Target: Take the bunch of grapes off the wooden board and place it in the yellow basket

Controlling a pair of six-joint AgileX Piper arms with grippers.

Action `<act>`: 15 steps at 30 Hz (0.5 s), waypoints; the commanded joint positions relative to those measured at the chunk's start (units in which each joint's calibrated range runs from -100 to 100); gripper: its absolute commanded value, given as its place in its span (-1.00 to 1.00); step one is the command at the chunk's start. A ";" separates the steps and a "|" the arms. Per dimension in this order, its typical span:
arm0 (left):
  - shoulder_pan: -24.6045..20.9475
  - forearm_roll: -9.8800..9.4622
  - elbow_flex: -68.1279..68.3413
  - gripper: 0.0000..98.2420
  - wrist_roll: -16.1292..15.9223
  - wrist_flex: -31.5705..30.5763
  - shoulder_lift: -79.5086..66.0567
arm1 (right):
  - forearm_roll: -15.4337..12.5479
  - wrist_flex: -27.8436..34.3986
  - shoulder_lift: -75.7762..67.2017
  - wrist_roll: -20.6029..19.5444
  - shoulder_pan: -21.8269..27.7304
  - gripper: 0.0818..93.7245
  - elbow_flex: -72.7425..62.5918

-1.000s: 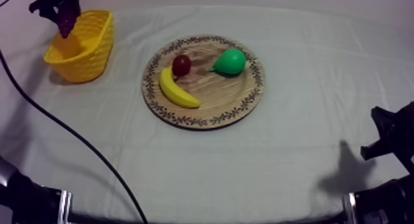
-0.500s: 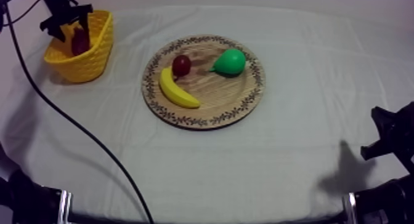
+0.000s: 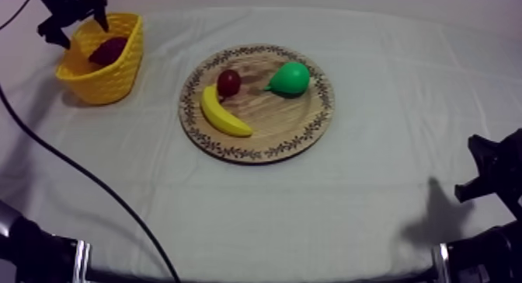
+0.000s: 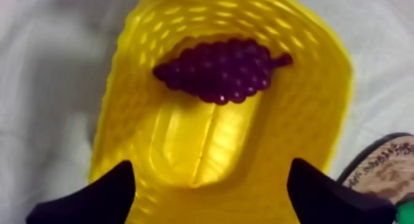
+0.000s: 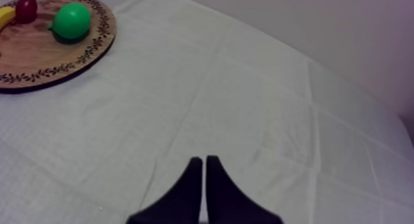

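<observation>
The purple bunch of grapes (image 3: 109, 50) (image 4: 220, 69) lies inside the yellow basket (image 3: 116, 76) (image 4: 311, 97) at the table's far left. My left gripper (image 3: 74, 22) (image 4: 209, 192) hovers above the basket, open, its two black fingers wide apart with nothing between them. The round wooden board (image 3: 295, 127) (image 5: 37, 66) at the table's middle carries a banana (image 3: 223, 112), a small red fruit (image 3: 228, 82) (image 5: 26, 7) and a green pear (image 3: 290, 78) (image 5: 71, 21). My right gripper (image 5: 204, 168) rests shut over bare cloth, low at the right (image 3: 497, 173).
The grey-white cloth (image 3: 373, 92) spreads flat between the board and my right arm. The board's patterned rim (image 4: 385, 165) shows just beside the basket in the left wrist view.
The grapes have left my left gripper and now lie in the basket. That gripper has opened and still hovers over the basket. My right arm has stayed still.
</observation>
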 commanded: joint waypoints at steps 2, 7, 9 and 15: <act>0.26 0.48 9.15 0.85 -0.11 -4.02 -9.18 | -0.01 0.00 0.00 0.01 -0.02 -0.99 0.00; 0.84 0.59 20.00 0.73 -0.09 -9.58 -19.33 | -0.01 0.00 0.00 0.01 -0.02 -0.99 0.00; 0.98 0.56 23.96 0.67 -0.13 -11.31 -23.31 | -0.01 0.00 0.00 0.01 -0.02 -0.99 0.00; 1.67 0.62 35.40 0.44 -1.48 -16.81 -35.67 | -0.01 0.00 0.00 0.01 -0.02 -0.99 0.00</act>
